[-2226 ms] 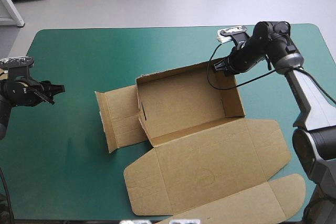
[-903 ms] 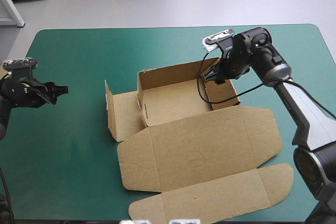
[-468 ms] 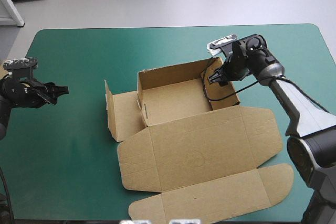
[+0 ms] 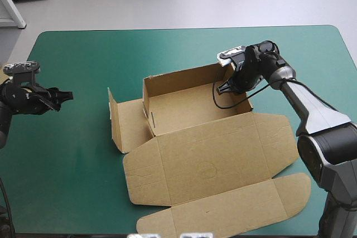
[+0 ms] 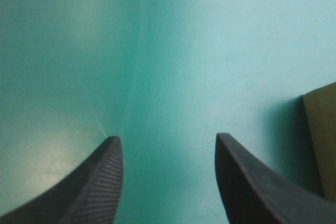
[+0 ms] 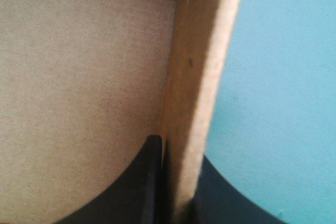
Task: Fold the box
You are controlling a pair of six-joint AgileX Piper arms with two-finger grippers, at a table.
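The brown box (image 4: 184,110) stands mid-table as an open tray with its walls raised. Its lid (image 4: 212,165) lies flat toward the front edge, and the left flap (image 4: 124,124) is tilted up. My right gripper (image 4: 227,86) is at the tray's far right corner, shut on the box's right wall (image 6: 194,77), one finger inside and one outside. My left gripper (image 4: 66,96) hovers low near the table's left edge, well apart from the box, and is open (image 5: 166,137) with only teal-green cover between its fingers. A brown flap edge (image 5: 323,140) shows ahead of it.
The lid's rounded tuck flap (image 4: 234,210) reaches almost to the table's front edge. Teal-green cover (image 4: 83,149) stretches between the left gripper and the box, and also behind the tray toward the far edge.
The right gripper has come down at the box's right wall. The left flap has risen from flat to tilted up. The left gripper has barely moved.
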